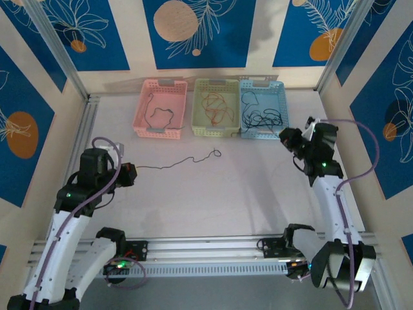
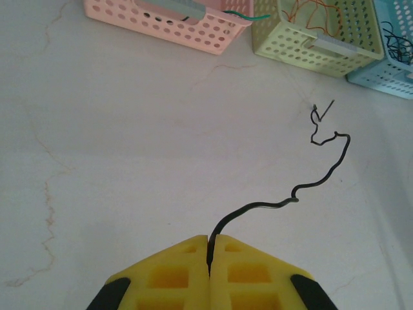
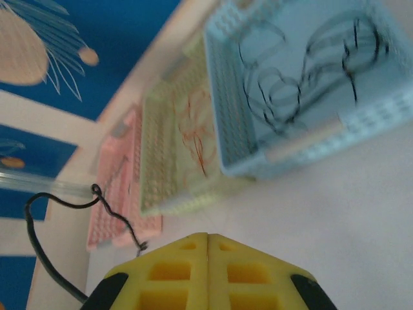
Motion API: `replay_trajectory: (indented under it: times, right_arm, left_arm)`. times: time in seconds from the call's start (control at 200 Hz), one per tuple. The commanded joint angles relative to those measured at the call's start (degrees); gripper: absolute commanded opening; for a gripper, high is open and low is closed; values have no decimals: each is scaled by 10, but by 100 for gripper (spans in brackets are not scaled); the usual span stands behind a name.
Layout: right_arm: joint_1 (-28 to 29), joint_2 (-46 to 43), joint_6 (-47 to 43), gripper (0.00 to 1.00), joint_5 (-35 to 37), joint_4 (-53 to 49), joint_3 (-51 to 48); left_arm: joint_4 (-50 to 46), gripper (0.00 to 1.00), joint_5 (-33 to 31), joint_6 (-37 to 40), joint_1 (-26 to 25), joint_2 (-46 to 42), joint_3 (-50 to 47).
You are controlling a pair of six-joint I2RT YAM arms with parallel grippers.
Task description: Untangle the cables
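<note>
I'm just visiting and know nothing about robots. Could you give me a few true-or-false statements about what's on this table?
1. The left end effector pinches one end of a black cable lying on the table. True.
2. The blue basket holds the orange cables. False: it holds black cables; the orange ones are in the yellow-green basket.
3. A pink basket stands beside the yellow-green one. True.
4. The right end effector is wide open. False: it is shut.

1. Your top view's bright and even, just a soft shadow behind the pink basket (image 1: 158, 132).
2. Left wrist is sharp (the table (image 2: 129, 129) looks a bit washed out, though).
3. Right wrist's smeary: blue basket (image 3: 310, 139) and its cables (image 3: 353, 64) blur.
</note>
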Motion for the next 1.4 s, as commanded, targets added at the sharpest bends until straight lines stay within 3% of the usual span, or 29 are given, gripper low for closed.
replay_trajectory:
  times: [0.0,0.245,0.46,0.5,0.655,0.775,1.015,1.125,1.27,1.395]
  right_arm:
    - [10,64,-3,0,121,-7,61]
    - [17,271,29,0,226,-9,215]
    - [30,438,63,0,231,-10,334]
    - [32,465,75,6,218,-14,354]
    - [39,539,83,45,163,-44,414]
    - [41,520,74,60,137,-38,395]
    - [13,391,41,62,51,-59,301]
    - [17,323,2,62,-30,-53,248]
    - [97,253,-77,62,-137,-31,179]
    - [193,205,-147,64,-171,-40,138]
  left_arm:
    - [18,0,30,3,4,-2,-8]
    - [20,0,44,3,4,-2,-9]
    - [24,0,52,3,4,2,-12]
    - [24,0,52,4,4,3,-13]
    - [25,0,53,4,5,3,-13]
    - [27,0,59,3,4,3,-14]
    - [43,0,93,2,4,-2,-19]
    - [64,0,127,-1,5,-5,-23]
    - [95,0,171,-11,4,-1,-24]
    - [99,0,178,-10,4,12,-18]
